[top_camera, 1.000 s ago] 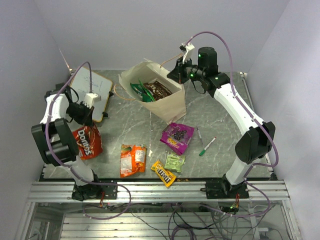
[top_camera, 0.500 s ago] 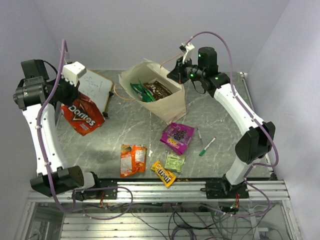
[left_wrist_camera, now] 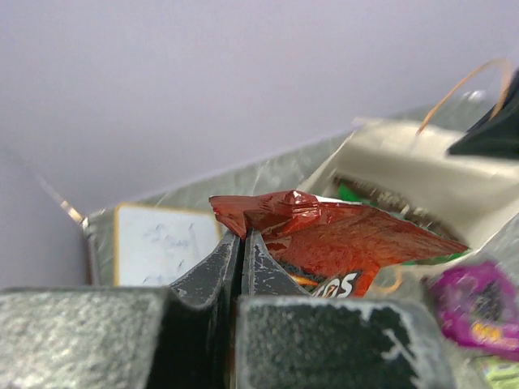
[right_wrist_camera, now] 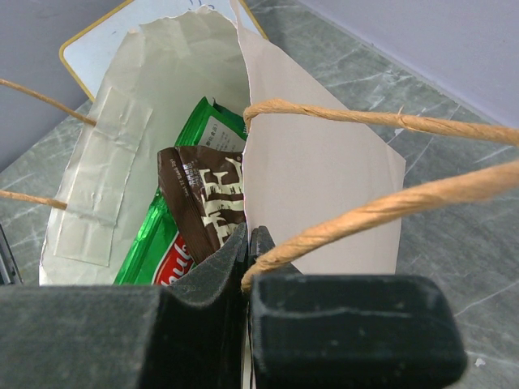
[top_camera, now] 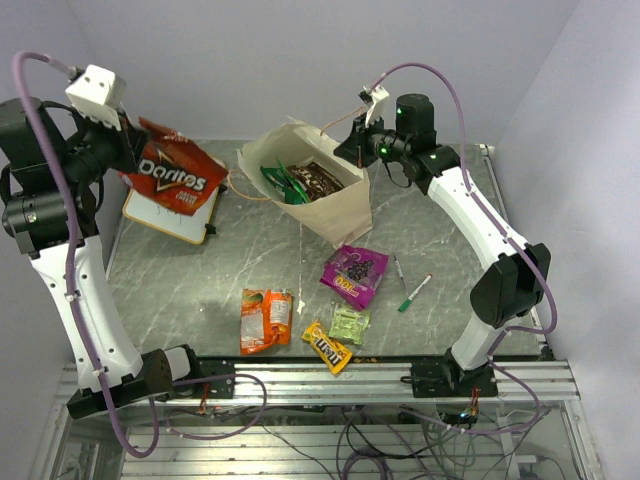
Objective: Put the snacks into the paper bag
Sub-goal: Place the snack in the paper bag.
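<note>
My left gripper (top_camera: 128, 150) (left_wrist_camera: 242, 237) is shut on the top edge of the red Doritos bag (top_camera: 172, 175) (left_wrist_camera: 349, 243), held high in the air at the back left, left of the paper bag (top_camera: 310, 190). My right gripper (top_camera: 358, 150) (right_wrist_camera: 248, 235) is shut on the bag's right rim, holding its mouth open. Inside lie green bags (right_wrist_camera: 166, 239) and a brown bag (right_wrist_camera: 207, 203). On the table lie the purple pouch (top_camera: 354, 272), orange bag (top_camera: 265, 318), yellow M&M's (top_camera: 327, 347) and pale green packet (top_camera: 349, 323).
A wood-framed whiteboard (top_camera: 172, 212) lies at the back left under the lifted Doritos. Two marker pens (top_camera: 413, 292) rest right of the purple pouch. The bag's twisted handles (right_wrist_camera: 381, 121) cross the right wrist view.
The left arm has lifted the Doritos bag from the table's left front up and back, now high over the whiteboard. The right arm and paper bag have not moved.
</note>
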Available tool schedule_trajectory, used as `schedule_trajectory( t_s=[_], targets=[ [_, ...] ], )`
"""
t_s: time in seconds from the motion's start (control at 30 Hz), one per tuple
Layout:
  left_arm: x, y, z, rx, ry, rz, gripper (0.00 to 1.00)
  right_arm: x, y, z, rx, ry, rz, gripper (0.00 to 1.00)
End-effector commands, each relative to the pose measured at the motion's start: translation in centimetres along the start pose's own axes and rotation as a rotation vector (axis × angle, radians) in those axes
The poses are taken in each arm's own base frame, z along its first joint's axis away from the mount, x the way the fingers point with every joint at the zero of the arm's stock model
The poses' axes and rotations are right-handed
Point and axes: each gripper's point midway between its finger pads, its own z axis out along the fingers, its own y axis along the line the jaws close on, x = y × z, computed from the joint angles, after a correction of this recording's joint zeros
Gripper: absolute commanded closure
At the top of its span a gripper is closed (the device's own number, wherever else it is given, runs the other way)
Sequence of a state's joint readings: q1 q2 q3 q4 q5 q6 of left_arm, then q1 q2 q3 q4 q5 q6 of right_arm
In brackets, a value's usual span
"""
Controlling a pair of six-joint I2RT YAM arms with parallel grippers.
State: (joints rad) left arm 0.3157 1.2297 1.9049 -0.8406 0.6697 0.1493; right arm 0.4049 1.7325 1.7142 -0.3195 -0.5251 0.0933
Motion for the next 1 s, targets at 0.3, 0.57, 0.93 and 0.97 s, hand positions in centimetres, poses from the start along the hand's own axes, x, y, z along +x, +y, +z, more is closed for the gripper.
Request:
schedule_trajectory(
  t_s=[0.3,0.57,0.93,0.97],
  targets=[
    [-12.3,-4.5,2.5,0.229,-0.37,-0.119,0.93,-1.9,2.5,-0.4,-0.107,-0.035,-0.034,1.0],
    [-13.1,-11.2,8.0,0.348,-0.38,-0.149,0.93,-2.3,2.7,-0.5,-0.112,-0.041,-0.034,1.0],
    [-9.5,-20.0,13.9,0.534,-0.327,-0.152,0.93,-2.6,1.8,-0.7,-0.071,-0.041,-0.007,1.0],
    [-9.0,-20.2,14.2,0.541,-0.319,-0.161,0.93,-2.5,1.6,-0.7,-0.071,-0.04,0.0,1.0]
  ],
)
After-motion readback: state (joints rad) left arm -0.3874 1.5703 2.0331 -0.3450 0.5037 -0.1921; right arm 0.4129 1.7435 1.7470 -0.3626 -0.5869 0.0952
